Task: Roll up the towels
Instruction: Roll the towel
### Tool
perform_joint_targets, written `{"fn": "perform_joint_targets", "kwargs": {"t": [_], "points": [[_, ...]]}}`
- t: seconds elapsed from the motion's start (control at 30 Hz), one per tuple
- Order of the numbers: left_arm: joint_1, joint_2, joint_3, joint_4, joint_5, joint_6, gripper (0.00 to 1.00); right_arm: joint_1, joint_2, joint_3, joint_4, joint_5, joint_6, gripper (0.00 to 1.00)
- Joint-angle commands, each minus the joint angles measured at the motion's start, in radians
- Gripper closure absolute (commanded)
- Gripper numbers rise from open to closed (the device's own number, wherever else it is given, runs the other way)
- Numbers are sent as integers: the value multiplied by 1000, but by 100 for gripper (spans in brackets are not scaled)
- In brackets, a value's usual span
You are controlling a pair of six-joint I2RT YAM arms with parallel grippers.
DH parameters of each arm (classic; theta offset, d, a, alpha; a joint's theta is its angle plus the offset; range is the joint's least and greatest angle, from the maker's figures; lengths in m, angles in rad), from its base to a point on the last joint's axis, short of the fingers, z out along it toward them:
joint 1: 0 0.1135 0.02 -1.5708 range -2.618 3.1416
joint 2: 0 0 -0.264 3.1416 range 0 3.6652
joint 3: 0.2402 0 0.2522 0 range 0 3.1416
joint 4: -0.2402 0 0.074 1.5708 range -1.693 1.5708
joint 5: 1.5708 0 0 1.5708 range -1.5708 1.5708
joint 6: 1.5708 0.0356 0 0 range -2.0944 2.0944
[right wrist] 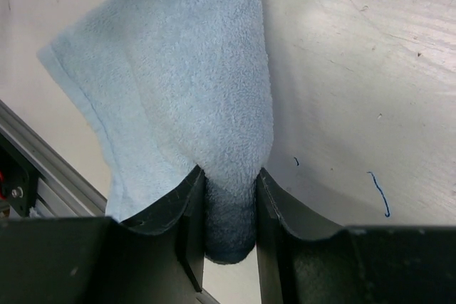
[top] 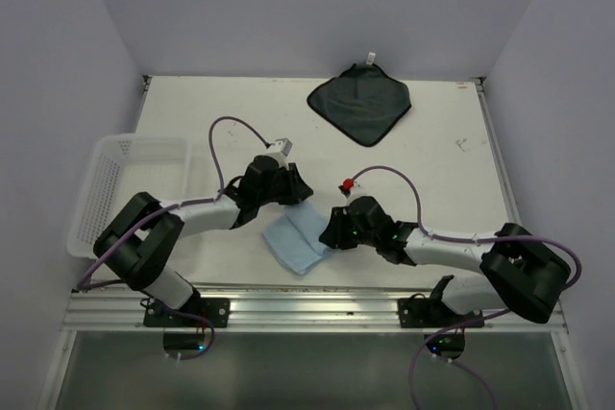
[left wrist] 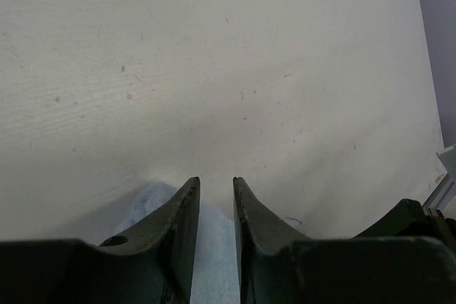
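Note:
The light blue towel [top: 296, 240] lies partly rolled near the table's front, between my two grippers. My right gripper [top: 332, 233] is shut on its thick rolled edge, which fills the jaws in the right wrist view [right wrist: 214, 97]; the gripper [right wrist: 231, 172] points along the roll. My left gripper [top: 294, 197] sits at the towel's far corner. In the left wrist view the gripper [left wrist: 216, 180] has its jaws nearly together with the blue towel [left wrist: 214, 247] below them. The dark grey towel [top: 360, 102] with a white tag lies flat at the back.
A white mesh basket [top: 101, 189] stands at the left edge of the table. A metal rail [top: 317, 300] runs along the front edge and shows in the right wrist view [right wrist: 43, 169]. White walls enclose the table on three sides.

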Motion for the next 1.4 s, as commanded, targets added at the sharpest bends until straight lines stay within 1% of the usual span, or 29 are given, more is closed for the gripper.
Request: {"fn": "perform_joint_targets", "kwargs": {"t": [0.0, 0.1, 0.13, 0.23, 0.27, 0.3, 0.33, 0.37, 0.43, 0.47, 0.5, 0.57, 0.6, 0.83, 1.0, 1.17, 1.37], "points": [[24, -49, 60, -42, -23, 55, 71, 5, -55, -12, -17, 82, -11, 79], [23, -48, 70, -39, -12, 58, 70, 35, -81, -15, -8, 149, -31, 80], [23, -49, 70, -39, -9, 57, 70, 51, -83, -9, -26, 213, -48, 80], [24, -49, 67, -37, 3, 50, 70, 138, -63, 35, -98, 329, -106, 80], [23, -52, 67, -39, 6, 49, 70, 187, -52, 50, -115, 400, -135, 80], [24, -55, 67, -41, 6, 49, 70, 210, -39, 79, -132, 427, -146, 79], [24, -60, 67, -42, 4, 49, 70, 227, 0, 96, -166, 453, -154, 79], [23, -67, 68, -45, 6, 47, 70, 264, 20, 113, -184, 517, -166, 79], [23, -78, 68, -50, 4, 47, 70, 298, 79, 162, -239, 573, -172, 79], [24, -89, 70, -54, 4, 46, 70, 340, 98, 179, -256, 602, -177, 79], [24, -93, 68, -57, 4, 46, 70, 361, 113, 213, -287, 666, -179, 79], [23, -110, 67, -67, 1, 46, 70, 413, 168, 253, -330, 725, -176, 78], [24, -115, 62, -67, 1, 46, 70, 427, 188, 297, -354, 783, -174, 77], [24, -149, 45, -74, -5, 35, 70, 519, 394, 488, -526, 990, -162, 76], [27, -153, 56, -96, -23, 50, 70, 536, 501, 590, -565, 1064, -123, 76], [40, -152, 48, -100, -10, 46, 70, 539, 555, 632, -563, 1105, -166, 75], [40, -140, -40, -27, 35, -5, 70, 557, 601, 663, -612, 1144, -180, 71]]}}
